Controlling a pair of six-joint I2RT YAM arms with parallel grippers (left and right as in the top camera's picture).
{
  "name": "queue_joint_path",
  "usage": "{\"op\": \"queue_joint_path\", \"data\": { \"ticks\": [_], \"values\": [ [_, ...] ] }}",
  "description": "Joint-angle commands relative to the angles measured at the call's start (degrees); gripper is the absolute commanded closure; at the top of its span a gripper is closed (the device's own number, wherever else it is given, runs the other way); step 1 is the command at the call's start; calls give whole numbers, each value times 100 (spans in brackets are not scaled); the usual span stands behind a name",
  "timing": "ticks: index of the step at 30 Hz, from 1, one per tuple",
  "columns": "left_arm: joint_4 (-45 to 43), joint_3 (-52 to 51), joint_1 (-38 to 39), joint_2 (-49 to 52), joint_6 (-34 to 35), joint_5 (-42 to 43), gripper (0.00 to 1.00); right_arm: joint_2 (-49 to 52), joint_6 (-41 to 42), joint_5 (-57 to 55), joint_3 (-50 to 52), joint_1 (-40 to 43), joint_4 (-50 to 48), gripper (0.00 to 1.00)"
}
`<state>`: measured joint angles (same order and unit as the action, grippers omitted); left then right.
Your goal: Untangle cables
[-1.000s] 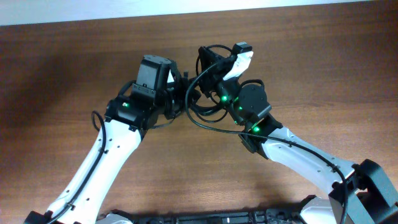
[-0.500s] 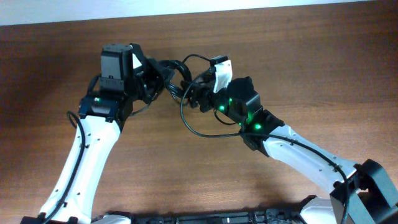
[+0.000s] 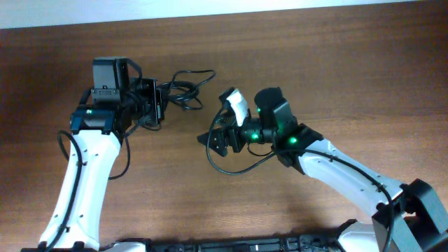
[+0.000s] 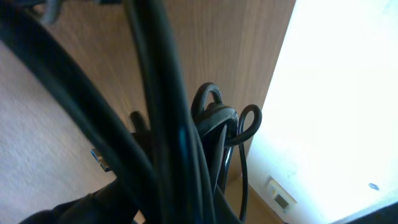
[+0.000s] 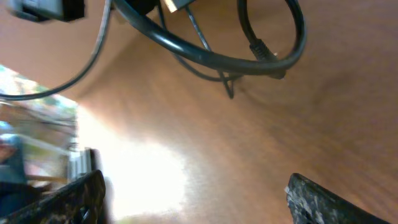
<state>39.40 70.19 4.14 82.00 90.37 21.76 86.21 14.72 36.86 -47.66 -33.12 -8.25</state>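
Cables (image 3: pixel 183 85) hang in one knotted bunch toward eleven o'clock above the table (image 3: pixel 350 77), pinched by our left gripper (image 3: pixel 155 105), while our right gripper (image 3: pixel 214 140) hangs wide and empty at their five o'clock, so we judge untangling barely begun.

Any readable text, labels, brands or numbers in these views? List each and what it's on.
None readable in any view.
On the cables: no legible markings.
On the table: none.
Small grey rectangle in the left wrist view's bright background: too blurred to read.
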Motion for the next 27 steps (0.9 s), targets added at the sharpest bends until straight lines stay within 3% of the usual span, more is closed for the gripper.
{"op": "queue_joint_path", "data": {
  "ticks": [1,3,4,6,9,10,11,12,13,15,20,25,27],
  "values": [
    [79,76,-17,-37,459,1038,100,83,-396,-1397,50,-387,-179,8],
    [85,79,-13,-37,501,1311,100,236,-398,-1757,50,-605,-503,8],
    [127,76,26,-37,551,1375,100,319,-396,-2192,50,-680,-741,1],
    [238,76,136,-37,605,1462,100,522,-374,-3342,50,-748,-1224,1],
    [245,76,378,-37,605,1517,100,813,-378,-4009,50,-734,-1617,1],
    [243,76,452,-37,605,1515,100,874,-376,-4015,50,-737,-1676,8],
    [240,76,492,-37,605,1515,100,876,-376,-4009,50,-737,-1665,28],
    [227,76,498,-37,603,1486,100,868,-374,-3875,50,-737,-1569,78],
    [225,76,479,-37,601,1329,100,857,-258,-3698,50,-737,-1349,96],
    [149,76,411,-37,507,872,100,841,284,-2973,50,-737,-417,96],
    [-199,76,-83,-35,256,247,100,844,575,-1646,50,-737,1552,96],
    [-721,76,-251,-35,310,-1008,100,844,575,-1626,50,-737,1598,96],
    [-896,79,-295,-35,796,-1322,100,844,575,-1626,50,-737,1600,96]
  ]
}}
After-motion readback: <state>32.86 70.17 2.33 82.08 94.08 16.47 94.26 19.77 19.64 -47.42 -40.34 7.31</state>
